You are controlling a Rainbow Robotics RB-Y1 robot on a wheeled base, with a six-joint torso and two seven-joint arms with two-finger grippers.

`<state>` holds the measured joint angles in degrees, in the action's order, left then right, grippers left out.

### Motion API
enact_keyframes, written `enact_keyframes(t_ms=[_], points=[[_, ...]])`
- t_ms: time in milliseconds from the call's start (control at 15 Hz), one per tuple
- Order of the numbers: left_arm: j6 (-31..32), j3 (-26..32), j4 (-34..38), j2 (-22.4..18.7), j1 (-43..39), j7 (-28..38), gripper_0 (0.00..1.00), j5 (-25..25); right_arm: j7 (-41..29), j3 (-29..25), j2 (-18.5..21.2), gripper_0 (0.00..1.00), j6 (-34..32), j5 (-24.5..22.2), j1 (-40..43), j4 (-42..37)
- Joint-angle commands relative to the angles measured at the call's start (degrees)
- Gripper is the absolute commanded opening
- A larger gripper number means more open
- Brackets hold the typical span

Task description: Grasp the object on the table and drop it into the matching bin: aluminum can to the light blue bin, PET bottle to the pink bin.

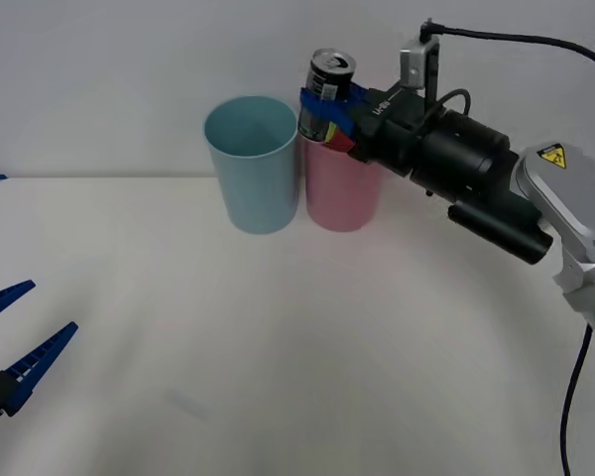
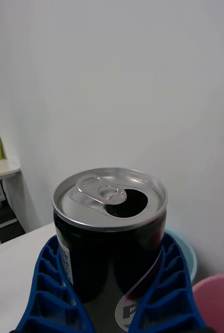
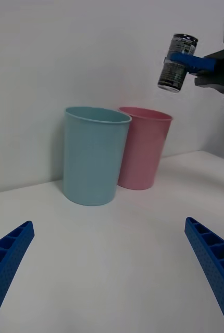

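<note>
My right gripper [image 1: 326, 107] is shut on the aluminum can [image 1: 329, 91], a small dark can with a silver top, and holds it in the air. The can hangs above the near rim of the pink bin [image 1: 341, 188], close to the light blue bin [image 1: 252, 164] on its left. In the right wrist view the can [image 2: 109, 234] sits between my blue ribbed fingers [image 2: 166, 291], its tab up. The left wrist view has the can [image 3: 176, 62] held high above the pink bin [image 3: 144, 148], beside the light blue bin [image 3: 95, 155]. My left gripper [image 1: 15, 337] is open, low at the table's left.
The two bins stand side by side, touching, at the far middle of the white table [image 1: 278, 357]. A white wall rises right behind them. My right arm [image 1: 476, 183] reaches in from the right well above the bin tops.
</note>
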<state>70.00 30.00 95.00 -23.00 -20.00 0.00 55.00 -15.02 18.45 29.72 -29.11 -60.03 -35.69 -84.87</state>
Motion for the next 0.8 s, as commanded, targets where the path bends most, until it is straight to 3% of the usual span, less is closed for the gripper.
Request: enact_keyframes(t_ms=[67,333,533,800], points=[[0.0,0.0,0.0,0.0,0.0,0.0,1.0,0.0,0.69,1.33,-2.38,0.0,0.02,-1.14,-6.67,7.97],[0.0,0.0,0.0,0.0,0.0,0.0,1.0,0.0,1.75,2.38,-6.87,0.0,1.78,-2.81,-14.23,18.95],[0.0,0.0,0.0,0.0,0.0,0.0,1.0,0.0,2.01,8.01,-7.57,0.0,10.39,-1.49,-16.96,20.8],[0.0,0.0,0.0,0.0,0.0,0.0,1.0,0.0,2.63,10.21,-10.82,0.0,14.43,-1.23,-20.38,25.9]])
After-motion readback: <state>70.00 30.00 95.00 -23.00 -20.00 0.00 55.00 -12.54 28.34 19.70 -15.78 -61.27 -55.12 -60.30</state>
